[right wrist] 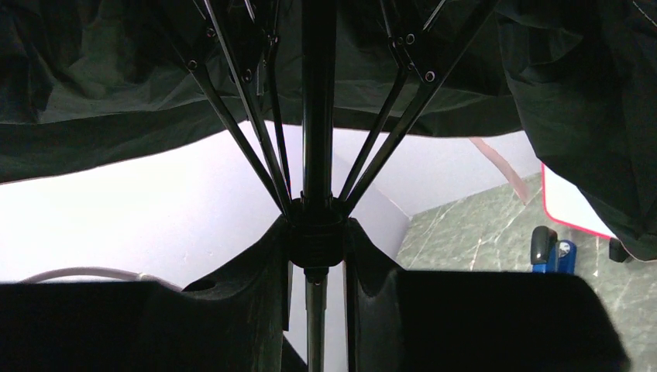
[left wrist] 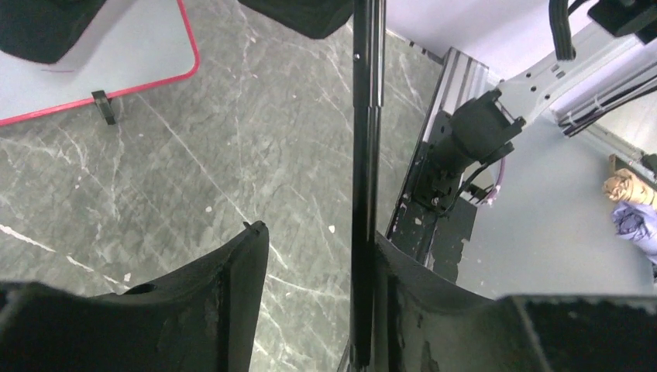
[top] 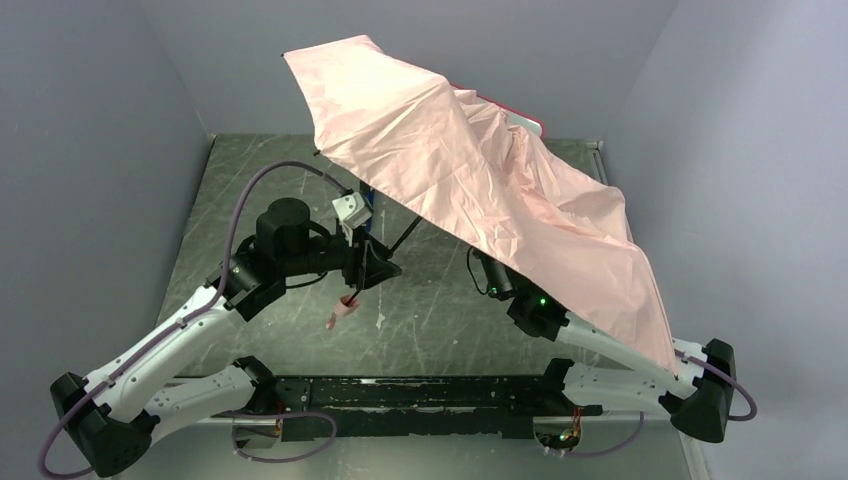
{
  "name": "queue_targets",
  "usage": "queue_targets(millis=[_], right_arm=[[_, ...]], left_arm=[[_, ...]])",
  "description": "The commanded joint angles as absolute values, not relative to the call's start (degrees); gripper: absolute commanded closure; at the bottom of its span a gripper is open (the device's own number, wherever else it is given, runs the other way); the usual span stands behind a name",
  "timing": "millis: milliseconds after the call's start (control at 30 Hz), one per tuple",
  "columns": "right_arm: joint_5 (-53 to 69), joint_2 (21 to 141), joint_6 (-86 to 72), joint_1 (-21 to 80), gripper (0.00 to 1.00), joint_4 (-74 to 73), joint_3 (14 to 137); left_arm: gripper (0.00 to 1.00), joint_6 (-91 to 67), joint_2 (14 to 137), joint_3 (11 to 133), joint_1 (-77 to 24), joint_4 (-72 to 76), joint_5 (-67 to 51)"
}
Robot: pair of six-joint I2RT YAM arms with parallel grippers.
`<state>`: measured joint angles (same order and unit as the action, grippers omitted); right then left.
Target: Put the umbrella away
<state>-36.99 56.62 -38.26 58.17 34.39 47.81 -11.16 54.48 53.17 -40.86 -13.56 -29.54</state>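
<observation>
— Left gripper (left wrist: 321,236): how does it stand?
— Its jaws are parted. In the left wrist view the black shaft (left wrist: 366,155) runs upright between the fingers. It lies against the finger on the right of that view, and bare table shows in the gap to the other finger (left wrist: 232,287).
— So the shaft is not clamped?
— Not by that view: only one finger touches it.
— And the right gripper (right wrist: 316,226)?
— It is closed on the umbrella. Its two fingers press on either side of the runner (right wrist: 314,242), the black collar from which the ribs (right wrist: 232,116) fan upward under the dark canopy.
— Where is the umbrella (top: 500,190) itself?
— It is in the air over the table (top: 440,320), open and tilted. The high edge is toward the back left, and the low edge droops over the right arm (top: 600,355) at the front right. The fabric there is slack and creased, and from above it hides the right gripper.
— What about the handle (top: 345,308)?
— It is small and pink, just below the left gripper.
— Is anything else there?
— A red-framed whiteboard (left wrist: 116,54) lies at the back of the table with a black clip (left wrist: 103,108) on its edge. Near it, in the right wrist view, stands a blue and black object (right wrist: 546,246), too small to name.
</observation>
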Motion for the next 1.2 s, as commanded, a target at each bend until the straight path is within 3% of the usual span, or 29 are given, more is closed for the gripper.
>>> queue_targets(millis=[0, 67, 200, 400, 467, 700, 1167], right_arm=[[-37.2, 54.4, -35.8, 57.9, 1.0, 36.1, 50.3], [-37.1, 54.3, -35.8, 57.9, 1.0, 35.7, 50.2], [-36.9, 54.7, -37.1, 57.9, 1.0, 33.1, 50.5], [-40.2, 53.0, -39.5, 57.9, 1.0, 30.6, 46.6], [-36.3, 54.4, -40.9, 58.1, 1.0, 27.3, 47.3], [-30.3, 56.4, -52.5, 59.4, 1.0, 24.8, 41.2], [-31.0, 59.7, -58.0, 65.1, 1.0, 25.2, 38.7]], left_arm=[[0.51, -7.8, 54.2, 55.8, -41.5, -19.6, -28.3], [0.58, -8.0, 54.0, 55.5, -41.6, -19.4, -28.9], [0.94, -9.9, 54.8, 55.6, -41.7, -17.8, -29.6], [0.95, -15.5, 56.6, 57.9, -42.4, -9.6, -28.4], [0.95, -16.3, 57.9, 59.8, -42.8, -8.7, -27.2], [0.95, -15.5, 59.9, 62.4, -44.7, -9.0, -23.6], [0.95, -16.4, 59.0, 62.1, -45.1, -10.2, -17.4]])
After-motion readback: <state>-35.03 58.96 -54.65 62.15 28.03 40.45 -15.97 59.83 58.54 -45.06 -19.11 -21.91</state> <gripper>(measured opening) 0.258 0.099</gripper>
